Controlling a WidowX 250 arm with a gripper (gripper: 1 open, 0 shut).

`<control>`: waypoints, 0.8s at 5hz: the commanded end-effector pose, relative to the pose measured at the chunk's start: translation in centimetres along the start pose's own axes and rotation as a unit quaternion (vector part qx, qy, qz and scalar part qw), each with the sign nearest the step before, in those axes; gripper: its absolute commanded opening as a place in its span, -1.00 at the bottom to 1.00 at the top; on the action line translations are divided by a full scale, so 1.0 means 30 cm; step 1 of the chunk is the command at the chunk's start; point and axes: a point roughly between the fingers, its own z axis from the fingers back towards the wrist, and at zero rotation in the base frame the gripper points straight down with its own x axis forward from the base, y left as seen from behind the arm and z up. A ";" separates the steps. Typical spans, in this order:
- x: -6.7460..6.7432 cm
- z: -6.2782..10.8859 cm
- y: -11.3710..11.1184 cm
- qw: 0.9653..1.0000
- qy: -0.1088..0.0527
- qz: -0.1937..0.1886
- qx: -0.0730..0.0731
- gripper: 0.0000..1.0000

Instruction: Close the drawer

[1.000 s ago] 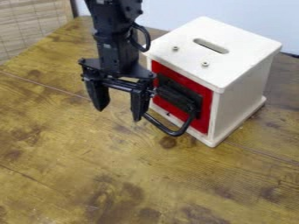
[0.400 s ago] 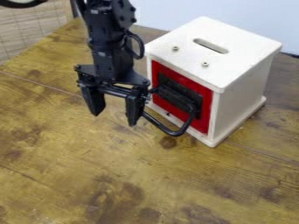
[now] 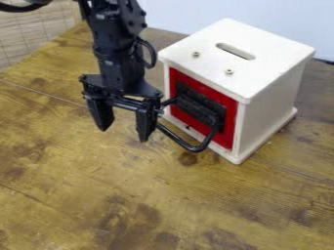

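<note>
flanking drawer, open hand, wooden table.

The arm runs off the top edge, and the white box hides the drawer's body.

The box stands on the surface, toward its right rear. The drawer sits in the box's front-left face, its handle projecting forward-left. The gripper hangs just left of the handle.
</note>
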 end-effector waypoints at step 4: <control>0.019 0.095 0.066 0.998 -0.052 0.016 0.005 1.00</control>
